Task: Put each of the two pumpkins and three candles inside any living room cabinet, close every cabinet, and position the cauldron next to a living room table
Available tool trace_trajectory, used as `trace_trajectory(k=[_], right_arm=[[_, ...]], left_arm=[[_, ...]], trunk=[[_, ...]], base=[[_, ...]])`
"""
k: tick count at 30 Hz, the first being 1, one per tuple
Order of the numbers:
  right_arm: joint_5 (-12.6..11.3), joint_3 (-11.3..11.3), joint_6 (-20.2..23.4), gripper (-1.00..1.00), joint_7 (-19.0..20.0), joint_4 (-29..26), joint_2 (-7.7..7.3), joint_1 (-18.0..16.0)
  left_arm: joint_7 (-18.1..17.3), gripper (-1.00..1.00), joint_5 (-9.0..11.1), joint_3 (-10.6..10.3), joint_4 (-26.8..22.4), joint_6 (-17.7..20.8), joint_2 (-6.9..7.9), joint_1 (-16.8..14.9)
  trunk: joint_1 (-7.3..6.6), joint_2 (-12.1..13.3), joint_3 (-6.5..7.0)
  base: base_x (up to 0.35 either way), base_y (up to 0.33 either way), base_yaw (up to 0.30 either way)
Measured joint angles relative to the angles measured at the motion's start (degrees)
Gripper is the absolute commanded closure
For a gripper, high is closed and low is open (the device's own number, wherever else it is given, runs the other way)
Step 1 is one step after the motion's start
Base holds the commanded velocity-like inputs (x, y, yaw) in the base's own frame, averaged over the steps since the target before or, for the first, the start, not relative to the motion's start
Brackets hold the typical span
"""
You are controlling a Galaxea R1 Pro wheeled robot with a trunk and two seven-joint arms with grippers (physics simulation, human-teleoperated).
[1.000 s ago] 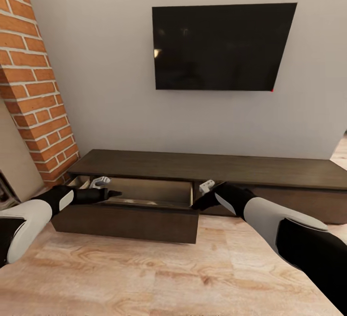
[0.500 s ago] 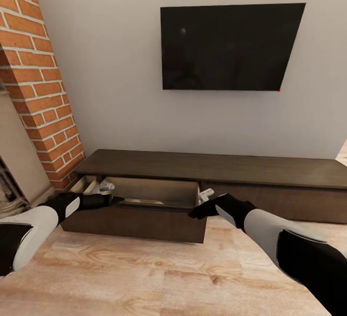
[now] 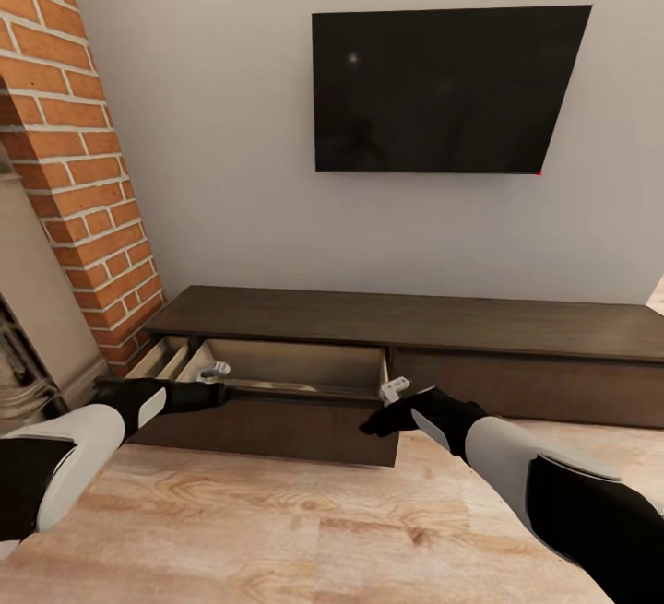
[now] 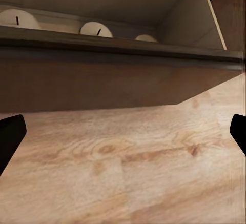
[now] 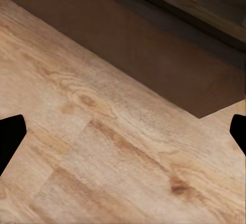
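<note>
The long dark-brown cabinet [image 3: 415, 318] stands against the wall with its left drawer [image 3: 267, 424] pulled out. Three beige candles [image 4: 96, 28] stand in a row inside the drawer's pale interior. My left gripper [image 3: 219, 389] is at the top edge of the drawer front, near its left end, open [image 4: 123, 137] and holding nothing. At the drawer's right front corner my right gripper [image 3: 378, 418] is open [image 5: 123, 131] over the wooden floor, also holding nothing. The pumpkins, the cauldron and the table are out of view.
A black TV [image 3: 452, 88] hangs on the grey wall above the cabinet. A red brick column [image 3: 74, 143] and a fireplace edge [image 3: 18, 355] stand at the left. Light wooden floor [image 3: 277, 521] stretches in front of the drawer.
The camera has shifted, so the scene sits further right. Both grippers have come down and back, from over the drawer's inside to its front edge. The drawer stays open.
</note>
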Motion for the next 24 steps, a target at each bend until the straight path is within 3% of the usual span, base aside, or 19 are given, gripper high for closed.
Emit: trace_trajectory(k=[3,5,8,12,24], right_arm=[[0.01,0.00,0.00,-1.00,0.00,0.01,0.55,0.53],[-0.01,0.01,-0.11,-1.00,0.00,0.02,0.72,0.99],[-0.02,0.01,-1.10,-1.00,-0.05,0.81,0.80,1.82],[0.08,-0.09,-3.88,-1.00,-0.08,4.37,1.83,2.58],[0.15,-0.18,-6.47,-1.00,-0.01,6.09,2.59,3.98]], left_arm=[[0.47,-1.00,-0.02,-0.04,0.02,-1.88,-1.14,0.76],[2.63,-1.00,-0.02,-0.11,0.00,-4.02,-2.11,2.06],[7.04,-1.00,0.05,-0.02,-0.01,-5.48,-4.23,3.36],[9.17,-1.00,-0.08,-0.03,-0.08,-5.99,-6.96,4.84],[9.56,-1.00,0.10,-0.01,-0.01,-10.02,-8.20,6.27]], trunk=[[0.00,0.00,0.00],[0.00,0.00,0.00],[0.00,0.00,0.00],[0.00,0.00,0.00],[0.00,0.00,0.00]], base=[[0.001,0.003,0.000],[0.000,0.001,0.000],[0.000,0.000,0.000],[0.000,0.000,0.000],[0.000,0.000,0.000]])
